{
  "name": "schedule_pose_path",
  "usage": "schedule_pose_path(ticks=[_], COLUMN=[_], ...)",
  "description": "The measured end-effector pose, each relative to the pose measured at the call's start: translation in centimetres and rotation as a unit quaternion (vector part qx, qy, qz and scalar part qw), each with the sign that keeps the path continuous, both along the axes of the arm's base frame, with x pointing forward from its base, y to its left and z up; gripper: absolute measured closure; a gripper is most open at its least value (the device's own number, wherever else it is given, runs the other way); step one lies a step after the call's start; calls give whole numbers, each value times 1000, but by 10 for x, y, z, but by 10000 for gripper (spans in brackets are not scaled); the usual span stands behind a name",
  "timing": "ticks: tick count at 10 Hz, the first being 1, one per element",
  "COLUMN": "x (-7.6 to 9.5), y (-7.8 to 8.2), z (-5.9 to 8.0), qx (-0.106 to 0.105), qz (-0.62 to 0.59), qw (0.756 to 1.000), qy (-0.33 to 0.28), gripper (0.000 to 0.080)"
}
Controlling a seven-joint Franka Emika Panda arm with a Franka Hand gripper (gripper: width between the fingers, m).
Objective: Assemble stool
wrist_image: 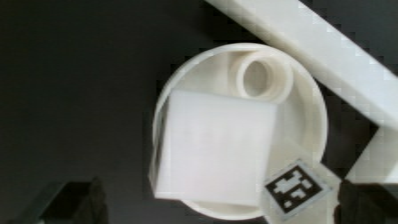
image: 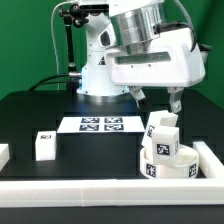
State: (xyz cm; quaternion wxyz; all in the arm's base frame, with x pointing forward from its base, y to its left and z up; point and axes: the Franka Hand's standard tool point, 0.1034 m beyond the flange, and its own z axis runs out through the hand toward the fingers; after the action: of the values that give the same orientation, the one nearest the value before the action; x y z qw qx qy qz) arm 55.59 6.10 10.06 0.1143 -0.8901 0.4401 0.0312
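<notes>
Far off to the exterior view's left of the fingers [image: 176, 101], a partly cropped white piece [image: 3, 154] sits at the picture's edge, with a lone leg block [image: 44, 146] just beyond it. This block stands upright on the black tabletop [image: 30, 115] and shows a square tag on its face. Nearer the middle, the marker board [image: 100, 124] lies flat, still to the left of the fingers and well apart from them. The fingers hang from the white arm with a wide gap between them and nothing in their hold. Directly below them is the round seat [image: 180, 166], resting on the tabletop in the corner formed by the white border rail [image: 100, 190]. A second leg block [image: 162, 130] stands on the seat, under the gap between the fingers but not touching them. In the wrist view the seat [wrist_image: 317, 125] fills the middle, with the second leg block [wrist_image: 214, 140] covering much of it beside a small raised ring [wrist_image: 267, 75]. A black-and-white tag [wrist_image: 299, 188] shows near the seat's edge, and the border rail [wrist_image: 302, 40] runs diagonally past it. The fingers [wrist_image: 75, 203] appear there only as dark blurs, one on either side of the seat.
</notes>
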Motion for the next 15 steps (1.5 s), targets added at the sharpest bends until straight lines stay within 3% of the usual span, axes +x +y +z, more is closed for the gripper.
schedule_pose_path(ticks=[2,3,5,11,13,15], x=[1,0,-1,-1,0,-4], y=[2,5,15,10,13,12], z=[2,3,2,0,0,-4], qx=[-29,-34,-57,-63,-81,-83], qz=[123,163,301,486,583,663], qw=[992,986,950,867,802,736], qy=[-21,-28,-55,-88,-103,-111], gripper=[150,150,150,150,150,150])
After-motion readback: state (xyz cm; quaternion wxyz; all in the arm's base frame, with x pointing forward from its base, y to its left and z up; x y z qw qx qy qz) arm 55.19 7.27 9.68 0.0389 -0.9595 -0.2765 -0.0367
